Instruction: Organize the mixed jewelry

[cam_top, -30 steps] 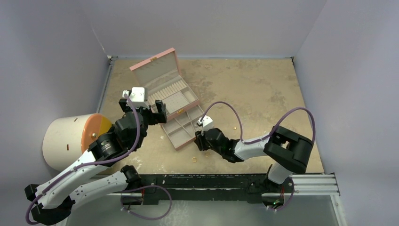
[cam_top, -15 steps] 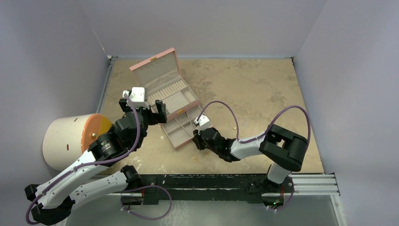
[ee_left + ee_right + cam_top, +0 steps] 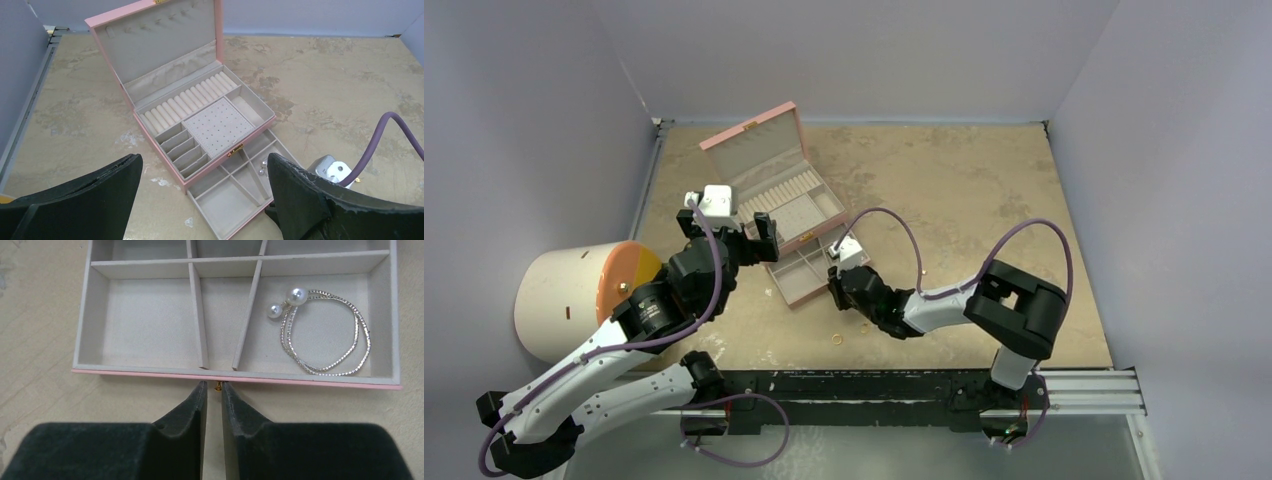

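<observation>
The pink jewelry box [image 3: 746, 150] stands open at the back left, with its bottom drawer [image 3: 792, 280] pulled out. In the right wrist view, silvery wire hoops [image 3: 325, 335] and two pearl studs [image 3: 297, 296] lie in the drawer's right compartment [image 3: 385, 315]. My right gripper [image 3: 214, 386] is at the drawer front, its fingers nearly closed around the small gold knob [image 3: 218, 386]; it also shows in the top view [image 3: 836, 284]. A thin gold ring [image 3: 836, 339] and a tiny gold stud [image 3: 923, 271] lie on the table. My left gripper [image 3: 204, 165] is wide open and empty, above the table left of the drawer.
A cream cylinder with an orange face [image 3: 574, 295] lies at the left, beside the left arm. Grey walls close in the table on three sides. A black rail [image 3: 904, 385] runs along the near edge.
My right gripper has moved left and away towards the box, and the drawer has slid partway in with it. The left arm has not moved.
</observation>
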You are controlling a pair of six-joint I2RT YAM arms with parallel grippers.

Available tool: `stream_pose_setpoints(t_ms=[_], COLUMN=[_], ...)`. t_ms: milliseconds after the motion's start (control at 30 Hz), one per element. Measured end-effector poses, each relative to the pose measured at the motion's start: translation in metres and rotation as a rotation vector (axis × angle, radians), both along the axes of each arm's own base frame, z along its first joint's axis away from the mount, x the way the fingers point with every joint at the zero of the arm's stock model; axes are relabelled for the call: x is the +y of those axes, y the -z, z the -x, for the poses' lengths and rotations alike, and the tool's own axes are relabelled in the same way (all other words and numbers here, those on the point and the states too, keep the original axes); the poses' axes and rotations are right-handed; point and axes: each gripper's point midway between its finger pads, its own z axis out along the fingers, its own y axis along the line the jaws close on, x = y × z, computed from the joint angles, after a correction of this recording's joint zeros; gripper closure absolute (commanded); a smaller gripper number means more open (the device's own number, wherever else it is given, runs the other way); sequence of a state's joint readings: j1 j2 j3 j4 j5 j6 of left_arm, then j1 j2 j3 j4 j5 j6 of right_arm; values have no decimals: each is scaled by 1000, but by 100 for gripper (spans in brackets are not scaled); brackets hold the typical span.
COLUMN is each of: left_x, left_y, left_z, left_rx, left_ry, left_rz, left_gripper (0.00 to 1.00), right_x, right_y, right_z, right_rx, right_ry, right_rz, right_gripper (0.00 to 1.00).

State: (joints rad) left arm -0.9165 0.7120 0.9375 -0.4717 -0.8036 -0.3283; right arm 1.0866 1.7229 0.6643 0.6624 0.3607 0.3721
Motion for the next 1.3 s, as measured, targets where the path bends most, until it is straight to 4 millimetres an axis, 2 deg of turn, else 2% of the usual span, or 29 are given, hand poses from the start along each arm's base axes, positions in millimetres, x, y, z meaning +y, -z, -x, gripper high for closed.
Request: stream_pose_setpoints(t_ms=[300,500,767,1300], left_x=[0,0,0,0], left_y=[0,0,0,0], left_z=[0,0,0,0], left_rx=[0,0,0,0], left_ry=[0,0,0,0], left_rz=[0,0,0,0], left_gripper=[4,4,4,4], right_x=[11,14,18,38], right_y=[2,15,14,8], right_z=[-15,-21,-29,-54], right_rx=[-39,-50,-89,-187], right_ry=[29,34,48,76], right_rz=[12,46,48,37], right_gripper=[82,83,80,72])
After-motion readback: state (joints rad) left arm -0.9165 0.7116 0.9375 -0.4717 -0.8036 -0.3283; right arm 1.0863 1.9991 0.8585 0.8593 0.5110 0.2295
